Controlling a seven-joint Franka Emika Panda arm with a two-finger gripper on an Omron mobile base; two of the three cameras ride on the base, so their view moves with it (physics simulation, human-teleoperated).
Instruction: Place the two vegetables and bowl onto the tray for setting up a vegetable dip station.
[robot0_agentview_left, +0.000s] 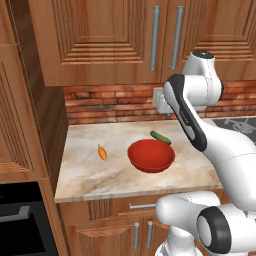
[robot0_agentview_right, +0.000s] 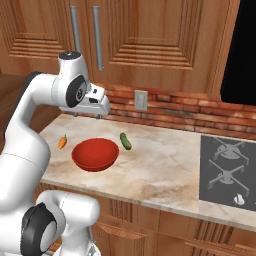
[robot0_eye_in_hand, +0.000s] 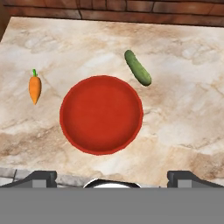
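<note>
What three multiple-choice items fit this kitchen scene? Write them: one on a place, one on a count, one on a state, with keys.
1. Which side of the bowl is the carrot on, in the hand view?
A. left
B. right
C. inside it

2. How many vegetables lie on the counter?
A. one
B. two
C. four

3. How do the gripper fingers stand?
A. shut on the cucumber
B. shut on the bowl
C. open, holding nothing

Key: 1 A, the carrot lies apart at the bowl's left; 2 B, carrot and cucumber; 3 C, the tips sit wide apart above the bowl.
</note>
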